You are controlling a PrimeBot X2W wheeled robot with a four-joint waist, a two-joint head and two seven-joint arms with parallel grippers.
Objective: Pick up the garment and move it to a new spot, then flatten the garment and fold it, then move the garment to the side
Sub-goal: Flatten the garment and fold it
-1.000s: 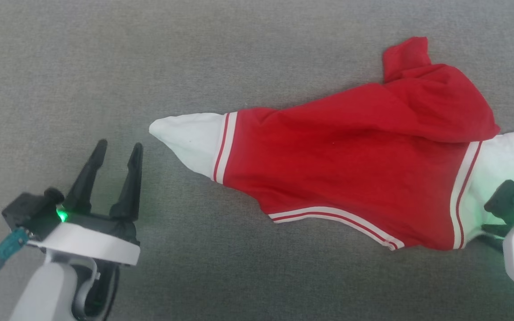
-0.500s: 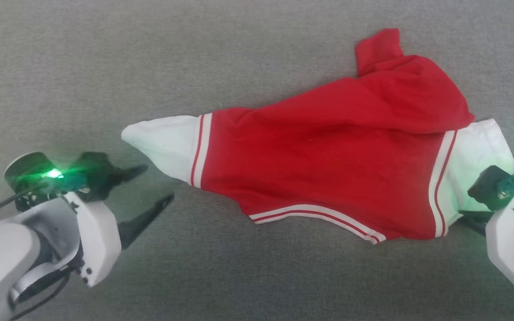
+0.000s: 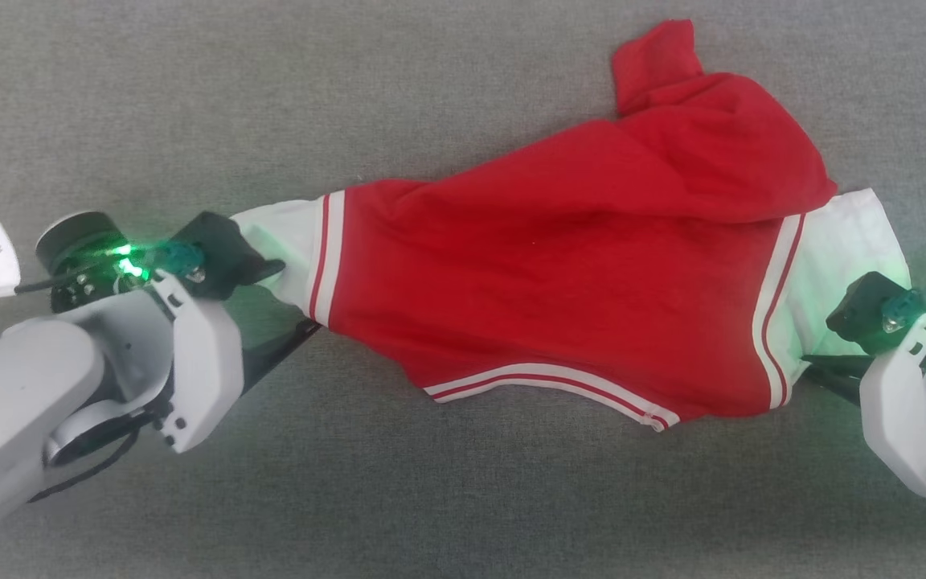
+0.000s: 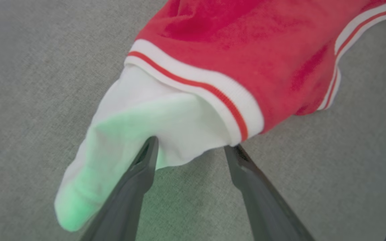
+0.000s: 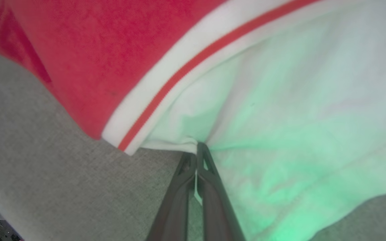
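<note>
In the head view the red garment [image 3: 559, 273] lies stretched across the grey fabric surface [image 3: 190, 96]. The left hand [image 3: 282, 301] is at its white left sleeve [image 3: 290, 233], the right hand [image 3: 821, 374] at its white right sleeve [image 3: 849, 265]. In the left wrist view the left hand's fingers [image 4: 139, 174] stand apart, their tips at the edge of the left sleeve [image 4: 152, 113], not closed on it. In the right wrist view the right hand [image 5: 198, 147] is pinched together on the edge of the right sleeve [image 5: 297, 100], just beside the striped trim [image 5: 179, 78].
</note>
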